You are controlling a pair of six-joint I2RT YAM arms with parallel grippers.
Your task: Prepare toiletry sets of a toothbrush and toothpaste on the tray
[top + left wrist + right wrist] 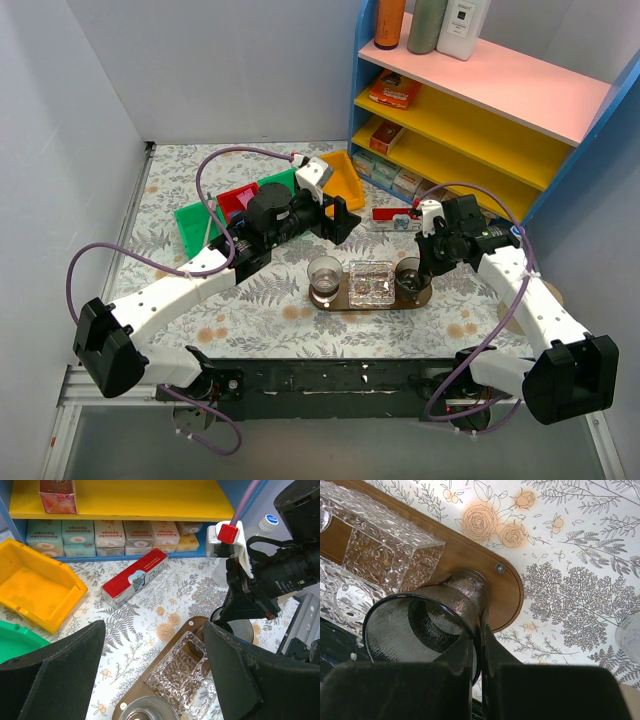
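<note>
Top view gives the whole layout. The L wrist cam also shows the sponge packs [110,535] under the shelf. Only the R wrist cam shows the tray [465,550] end up close.

Far L at the back sit the green bin [200,225], red bin [237,200] and yellow bin [345,178]. L arm stretches fwd w/ elbow bent. L gripper [345,218] hangs above the table just behind the tray, fingers wide, holding nothing.

Tray lies mid-table, long axis L-to-R, parallel w/ the near edge. It carries a clear cup [325,275], glass dish [368,282] and dark cup [465,587] in a row.

R arm bends inward, wrist tipped down. R gripper [479,630] is pinched tight on the dark cup's rim at the tray's R end. A red box [393,215] lies behind.
</note>
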